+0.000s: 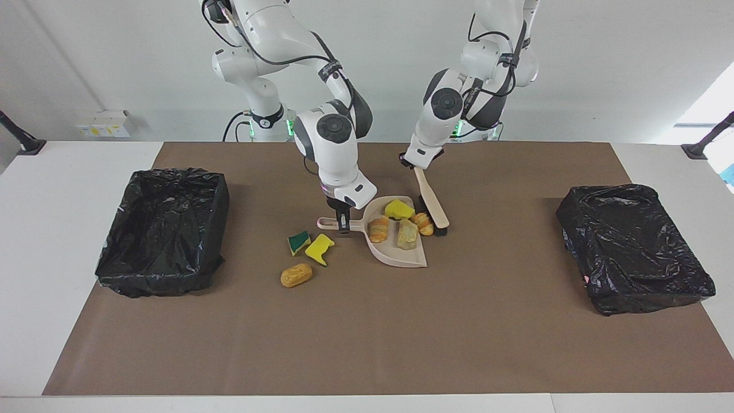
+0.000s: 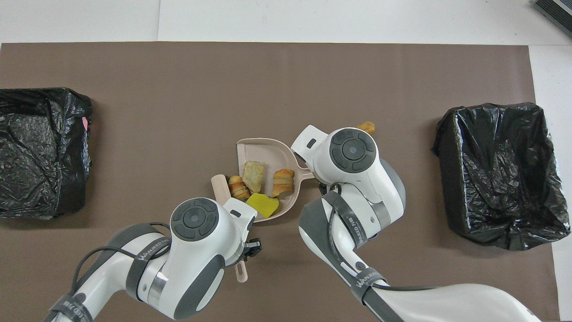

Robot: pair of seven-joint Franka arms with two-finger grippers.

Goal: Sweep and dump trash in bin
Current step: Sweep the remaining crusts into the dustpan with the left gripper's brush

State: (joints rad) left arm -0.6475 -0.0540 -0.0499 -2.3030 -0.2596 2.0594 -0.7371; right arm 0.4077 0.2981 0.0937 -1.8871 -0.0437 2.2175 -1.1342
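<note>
My right gripper (image 1: 343,222) is shut on the handle of the beige dustpan (image 1: 402,258), which lies flat on the mat. Trash in the pan: a yellow sponge bit (image 1: 398,209), an orange bread lump (image 1: 378,228) and a pale beige chunk (image 1: 408,234). A croissant-like lump (image 1: 424,222) sits at the pan's open edge. My left gripper (image 1: 413,163) is shut on the brush (image 1: 431,202), whose bristles press against that lump. Beside the pan's handle lie a green-yellow sponge (image 1: 298,242), a yellow sponge (image 1: 320,248) and an orange-brown lump (image 1: 296,275).
A bin lined with a black bag (image 1: 163,229) stands at the right arm's end of the brown mat. A second black-bagged bin (image 1: 633,246) stands at the left arm's end. In the overhead view the dustpan (image 2: 263,150) shows between both wrists.
</note>
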